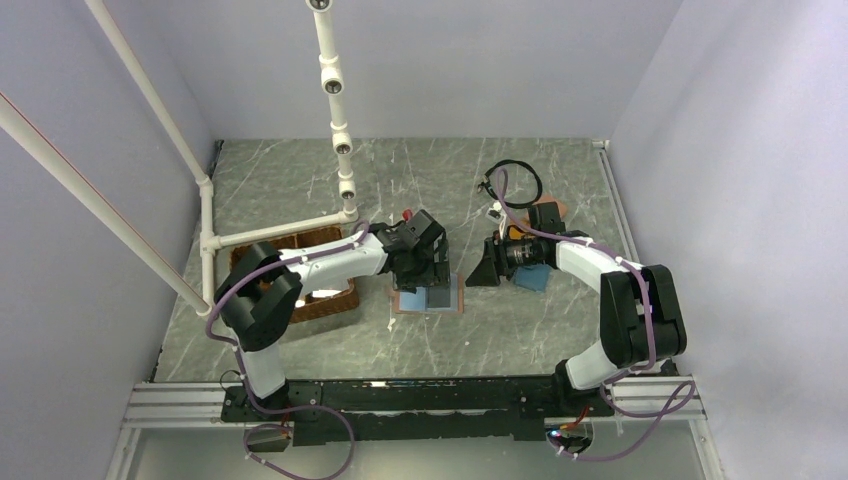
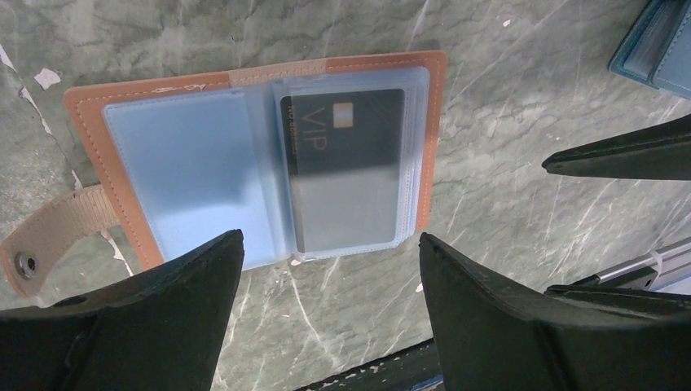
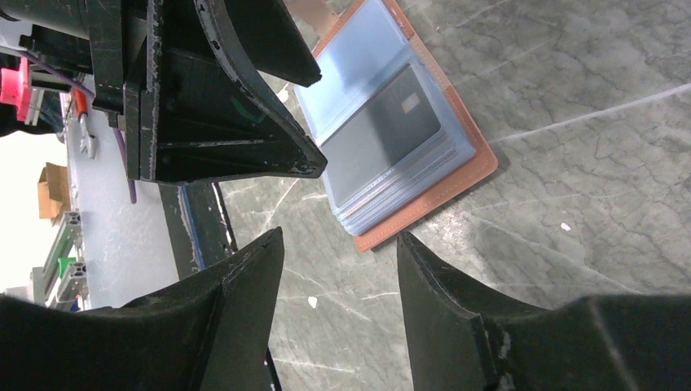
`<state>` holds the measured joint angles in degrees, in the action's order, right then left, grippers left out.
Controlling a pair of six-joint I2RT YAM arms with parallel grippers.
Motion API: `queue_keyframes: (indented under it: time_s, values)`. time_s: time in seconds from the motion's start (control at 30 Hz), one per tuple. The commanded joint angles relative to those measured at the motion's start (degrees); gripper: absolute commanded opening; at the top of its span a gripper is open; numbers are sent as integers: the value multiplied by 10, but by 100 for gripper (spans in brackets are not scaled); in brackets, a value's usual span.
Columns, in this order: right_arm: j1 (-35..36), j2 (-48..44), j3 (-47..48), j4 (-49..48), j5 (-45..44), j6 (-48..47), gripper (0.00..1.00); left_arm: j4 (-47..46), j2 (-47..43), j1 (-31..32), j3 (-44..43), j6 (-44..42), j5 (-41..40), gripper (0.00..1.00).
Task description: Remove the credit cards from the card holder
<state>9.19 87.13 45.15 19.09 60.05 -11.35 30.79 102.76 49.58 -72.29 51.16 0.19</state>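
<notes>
The card holder [image 2: 253, 77] lies open and flat on the marble table, salmon-pink outside with light-blue pockets and its snap tab to the left. A dark grey credit card [image 2: 346, 163] marked VIP sits in the clear sleeves of the right half. My left gripper [image 2: 330, 240] is open and empty, hovering just above the holder's near edge. My right gripper [image 3: 340, 236] is open and empty, low over the table beside the holder's [image 3: 424, 199] right side. In the top view the left gripper [image 1: 430, 280] is over the holder [image 1: 403, 303] and the right gripper [image 1: 480, 275] is close to its right.
A teal-blue wallet [image 1: 533, 279] lies under the right wrist and shows in the left wrist view [image 2: 660, 49]. A brown woven tray [image 1: 325, 300] stands to the left. A black cable loop [image 1: 515, 180] and a white pipe frame [image 1: 280, 228] are behind.
</notes>
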Motion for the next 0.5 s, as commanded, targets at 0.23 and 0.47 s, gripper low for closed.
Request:
queue_keyframes:
  time_s: [0.23,0.47]
  values:
    - [-1,-15,-1,-22,1,3,56,65,36,8,-65,24,-33,85]
    - [-2,-10,1,-22,1,5,56,90,83,17,-126,10,-36,86]
